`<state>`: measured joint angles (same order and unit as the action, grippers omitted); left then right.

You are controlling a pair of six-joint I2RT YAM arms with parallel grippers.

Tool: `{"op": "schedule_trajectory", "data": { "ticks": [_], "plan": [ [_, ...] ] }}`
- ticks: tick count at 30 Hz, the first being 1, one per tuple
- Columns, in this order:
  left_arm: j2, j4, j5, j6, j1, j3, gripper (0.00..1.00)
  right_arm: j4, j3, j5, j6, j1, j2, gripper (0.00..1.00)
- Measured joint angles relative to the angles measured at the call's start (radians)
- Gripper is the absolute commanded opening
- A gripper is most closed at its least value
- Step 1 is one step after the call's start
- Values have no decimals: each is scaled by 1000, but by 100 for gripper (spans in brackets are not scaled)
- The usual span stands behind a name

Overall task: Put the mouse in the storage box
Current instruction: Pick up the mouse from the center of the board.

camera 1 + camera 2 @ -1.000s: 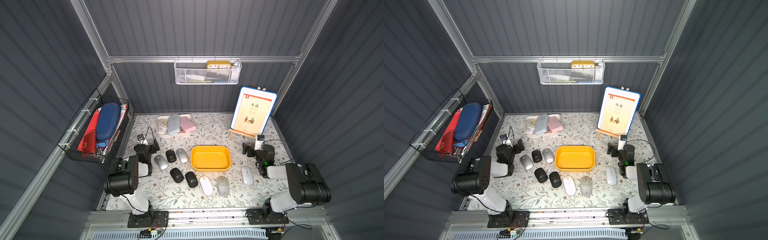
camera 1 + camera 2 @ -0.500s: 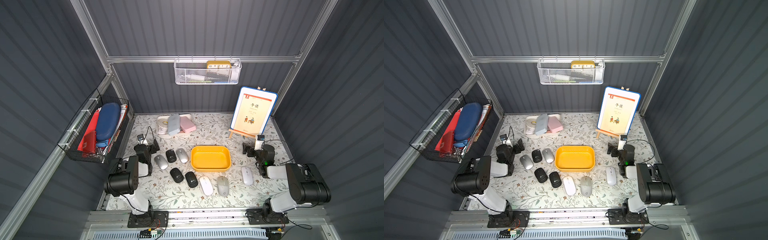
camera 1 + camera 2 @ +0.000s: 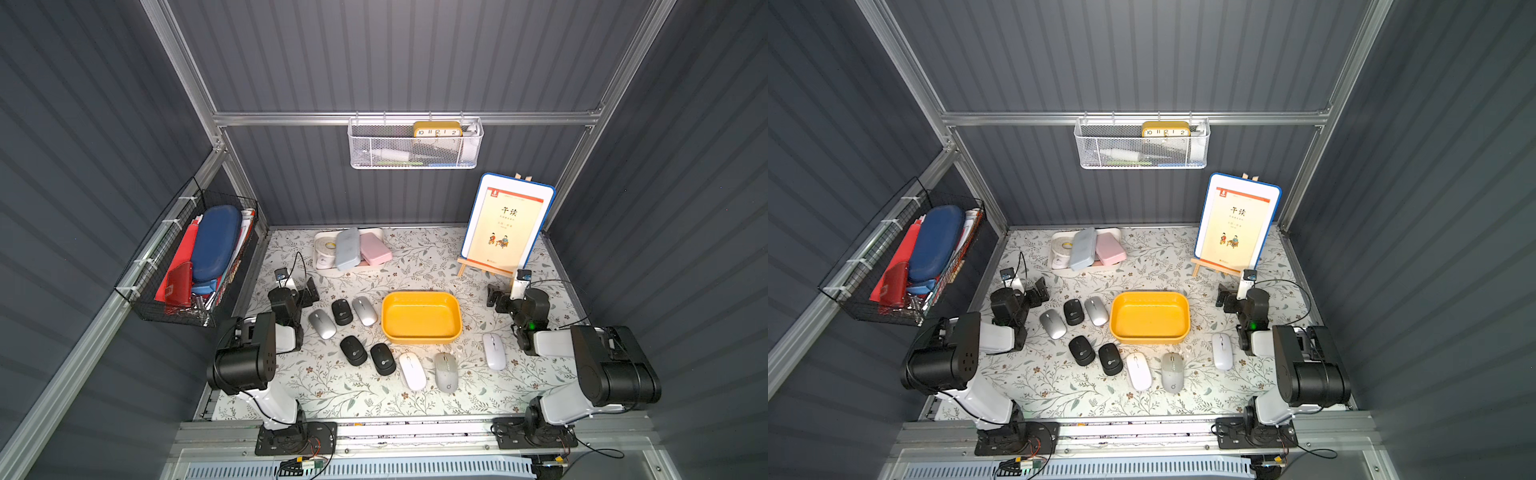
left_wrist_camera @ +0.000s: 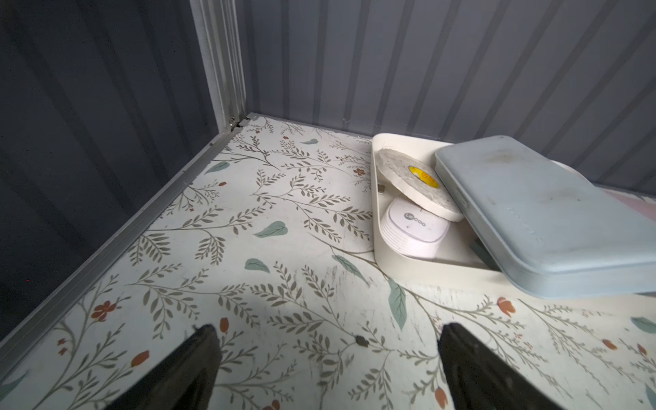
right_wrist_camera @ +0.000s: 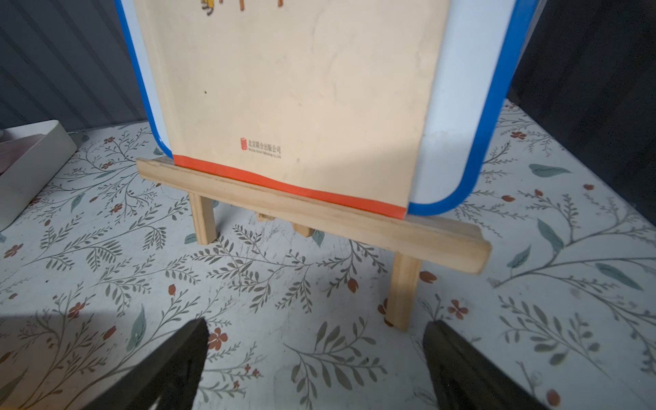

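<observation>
Eight mice (image 3: pixel 412 371) ring the empty storage box (image 3: pixel 421 337) mid-frame; left fingers (image 4: pixel 184 372) and right fingers (image 5: pixel 170 369) spread, empty, so we judge a first grasp comes next.

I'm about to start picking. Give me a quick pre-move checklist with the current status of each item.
1. Left gripper open and empty: ok.
2. Right gripper open and empty: ok.
3. Box upright, with free room inside: ok.
4. White mouse right of the box, apart from its neighbours: ok.
5. Silver mouse, the leftmost, lies close to a black mouse. Finger room between them: cannot tell.
6. White mouse in the right wrist view: not ok, the camera faces the easel.
</observation>
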<state>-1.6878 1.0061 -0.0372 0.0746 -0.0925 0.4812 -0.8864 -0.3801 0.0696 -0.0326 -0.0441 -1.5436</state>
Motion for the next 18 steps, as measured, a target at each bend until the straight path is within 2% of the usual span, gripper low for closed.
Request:
{"op": "schedule_trajectory", "data": {
  "ticks": [4,9,11,14,18],
  "plan": [
    [68,-210,34,-10,2,106,99,152,-50,-21,3,8,78,99],
    [153,-546,2,26,23,346,99,270,-109,-179,-19,111,237,99],
    [168,-665,-19,46,50,428,99,380,-158,-262,-139,156,283,99],
    [179,-814,-65,69,135,514,99,609,-292,-337,-362,141,309,99],
    [210,-984,-36,145,222,541,99,761,-389,-200,-463,59,319,99]
  ]
}}
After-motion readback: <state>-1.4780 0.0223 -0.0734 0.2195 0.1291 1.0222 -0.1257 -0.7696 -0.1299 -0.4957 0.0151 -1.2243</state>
